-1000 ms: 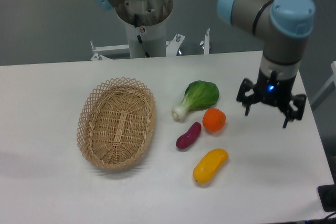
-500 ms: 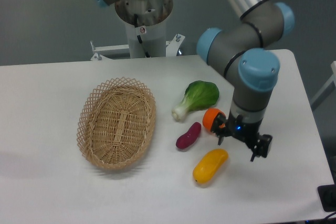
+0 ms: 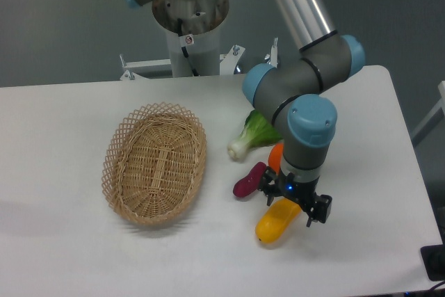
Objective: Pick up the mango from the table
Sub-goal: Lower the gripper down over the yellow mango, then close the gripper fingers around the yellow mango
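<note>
Yellow mango [image 3: 273, 225] lies nearest on the white desk [image 3: 69, 255], front right of centre. Pincer [image 3: 293, 207] sits right over its upper end, fingers spread wide, one each side, gripping nothing. Purple sweet potato [image 3: 246, 181] just left of it. Orange [image 3: 276, 156] mostly hidden behind the wrist. Wicker basket [image 3: 154, 163] well left. Green bok choy [image 3: 252, 135] behind, partly covered by the arm.

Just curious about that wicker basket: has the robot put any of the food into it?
No. The basket holds nothing; the mango, orange, sweet potato and leafy green all lie on the table.
</note>
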`<state>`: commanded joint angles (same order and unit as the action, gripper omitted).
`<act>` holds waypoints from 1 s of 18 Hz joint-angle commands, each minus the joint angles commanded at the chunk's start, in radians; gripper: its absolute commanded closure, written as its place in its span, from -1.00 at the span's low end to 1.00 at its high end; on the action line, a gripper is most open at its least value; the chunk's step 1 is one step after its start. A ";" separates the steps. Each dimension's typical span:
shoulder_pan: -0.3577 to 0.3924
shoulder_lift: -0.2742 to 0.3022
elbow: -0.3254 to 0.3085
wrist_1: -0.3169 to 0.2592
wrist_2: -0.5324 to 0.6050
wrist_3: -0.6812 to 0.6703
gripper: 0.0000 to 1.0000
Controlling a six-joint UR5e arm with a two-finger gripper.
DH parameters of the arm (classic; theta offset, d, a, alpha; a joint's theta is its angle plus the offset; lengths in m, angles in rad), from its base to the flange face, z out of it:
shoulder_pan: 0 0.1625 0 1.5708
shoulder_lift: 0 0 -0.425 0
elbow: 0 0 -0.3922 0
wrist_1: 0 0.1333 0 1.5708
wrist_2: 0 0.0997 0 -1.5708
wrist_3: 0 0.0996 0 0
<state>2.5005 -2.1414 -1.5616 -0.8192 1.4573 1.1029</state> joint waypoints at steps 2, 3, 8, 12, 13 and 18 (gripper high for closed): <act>-0.002 -0.006 -0.002 0.002 0.000 0.002 -1.00; -0.002 -0.012 -0.005 0.005 0.002 0.002 -1.00; -0.031 -0.035 -0.006 0.014 0.066 -0.002 -1.00; -0.032 -0.041 -0.015 0.026 0.071 -0.012 -1.00; -0.034 -0.041 -0.018 0.028 0.071 -0.023 -1.00; -0.037 -0.048 -0.035 0.103 0.071 -0.034 -0.69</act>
<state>2.4636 -2.1890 -1.5968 -0.7165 1.5279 1.0692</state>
